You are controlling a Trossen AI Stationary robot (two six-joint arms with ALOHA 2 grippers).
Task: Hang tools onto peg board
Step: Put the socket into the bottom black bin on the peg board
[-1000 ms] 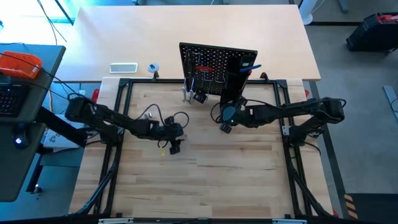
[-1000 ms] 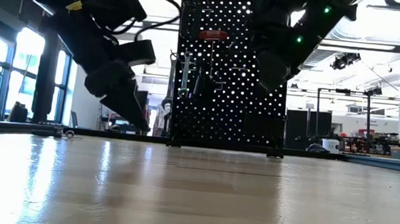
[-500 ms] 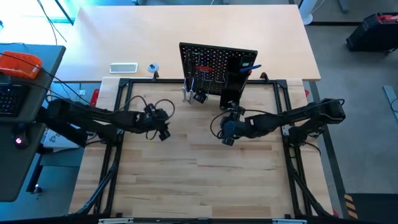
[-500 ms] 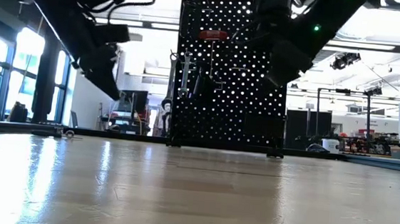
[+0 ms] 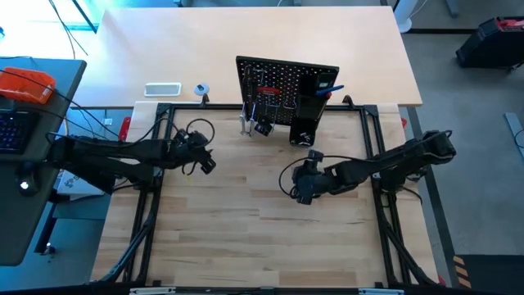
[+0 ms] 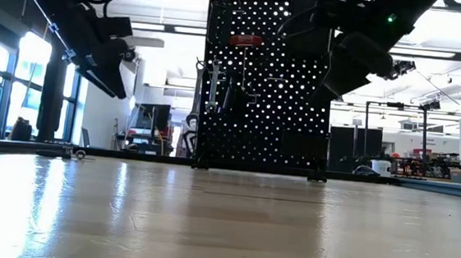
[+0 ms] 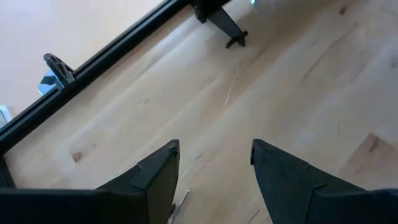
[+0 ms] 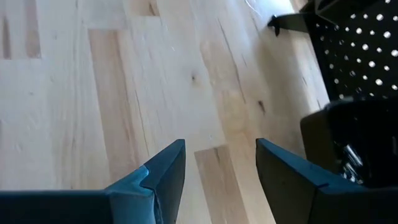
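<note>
The peg board [image 5: 286, 92] stands upright at the far middle of the table. Tools hang on its front: a red-handled screwdriver [image 6: 246, 40], a silver wrench [image 6: 212, 85], a blue-handled tool [image 5: 329, 88] by the tall black box holder [image 5: 306, 115]. My left gripper [image 5: 205, 163] hovers open over bare wood, left of the board, nothing between its fingers [image 7: 155, 171]. My right gripper [image 5: 304, 193] hovers open on the near side of the board, also holding nothing. The right wrist view catches the board [image 8: 364, 46] and its holder [image 8: 357, 140].
A black metal frame [image 5: 155, 147] runs around the wooden table top. One foot of the board [image 7: 227, 31] rests on the wood. On the surface beyond the frame lie a white flat device [image 5: 162, 88] and a small round item [image 5: 201, 88]. An orange object [image 5: 26, 85] sits on the desk to the left.
My left gripper has risen and drawn back toward the table's left and far edge, rolling as it went. My right gripper has swung away from the peg board toward the near edge. Both have stayed open and hold nothing.
</note>
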